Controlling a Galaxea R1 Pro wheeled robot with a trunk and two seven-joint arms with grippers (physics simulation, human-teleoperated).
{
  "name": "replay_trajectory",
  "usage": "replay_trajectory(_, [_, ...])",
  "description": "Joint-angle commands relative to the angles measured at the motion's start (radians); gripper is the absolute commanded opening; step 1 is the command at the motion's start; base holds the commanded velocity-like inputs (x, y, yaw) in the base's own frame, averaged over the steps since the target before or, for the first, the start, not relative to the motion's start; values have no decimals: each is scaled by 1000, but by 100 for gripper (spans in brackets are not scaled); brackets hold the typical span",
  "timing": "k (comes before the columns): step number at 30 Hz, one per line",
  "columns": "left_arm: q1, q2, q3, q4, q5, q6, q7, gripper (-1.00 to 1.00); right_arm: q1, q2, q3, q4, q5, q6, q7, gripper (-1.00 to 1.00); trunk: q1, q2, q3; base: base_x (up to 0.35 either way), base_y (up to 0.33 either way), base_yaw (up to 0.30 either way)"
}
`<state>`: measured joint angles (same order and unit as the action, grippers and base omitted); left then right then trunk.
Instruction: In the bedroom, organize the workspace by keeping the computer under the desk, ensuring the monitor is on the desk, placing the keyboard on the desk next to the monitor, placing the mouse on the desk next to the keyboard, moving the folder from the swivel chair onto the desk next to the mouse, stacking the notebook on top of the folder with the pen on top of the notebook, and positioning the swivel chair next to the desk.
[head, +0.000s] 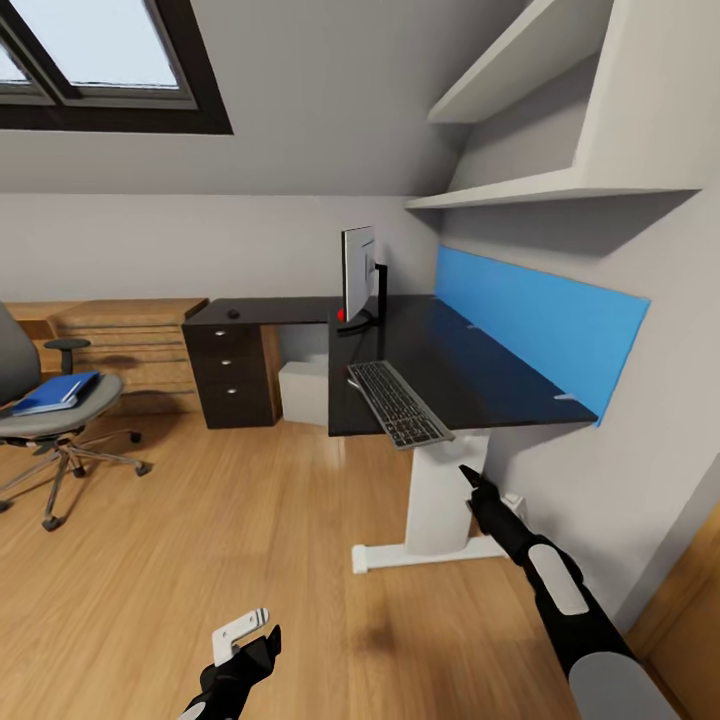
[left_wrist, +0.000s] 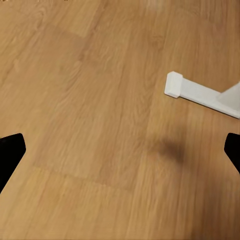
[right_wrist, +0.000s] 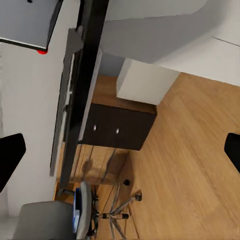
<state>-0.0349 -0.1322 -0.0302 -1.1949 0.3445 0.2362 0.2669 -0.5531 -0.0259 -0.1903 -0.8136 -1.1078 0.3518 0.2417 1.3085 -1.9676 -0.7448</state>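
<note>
keyboard (head: 399, 403): on counter (head: 470, 375), overhanging front edge
folder (head: 56, 392): on swivel chair (head: 50, 415)
left hand (left_wrist: 120, 150): open, empty
right hand (right_wrist: 120, 150): open, empty

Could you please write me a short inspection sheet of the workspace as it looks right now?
Surface: long glossy black L-shaped desk, partly bare.
Job's things: wide black monitor upright on desk; slim silver-grey keyboard overhanging front edge; small black mouse on far wing; light grey computer tower beneath; bright blue folder on grey swivel chair.
Clutter: small red object by the monitor.
Grippers: left tool and right tool open, empty.
Cables: nothing seen.
Surroundings: wooden floor, blue wall panel, white shelves.
</note>
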Motion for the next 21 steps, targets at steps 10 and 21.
replay_trajectory(10, [0,0,-2,-2,10,3,5,100,-1,-2,3,48,-143,12,1,100,0,0,-1,151,0,0])
replay_trajectory(21, [0,0,-2,-2,10,3,5,100,-1,-2,6,51,-148,11,1,100,0,0,-1,136,0,0])
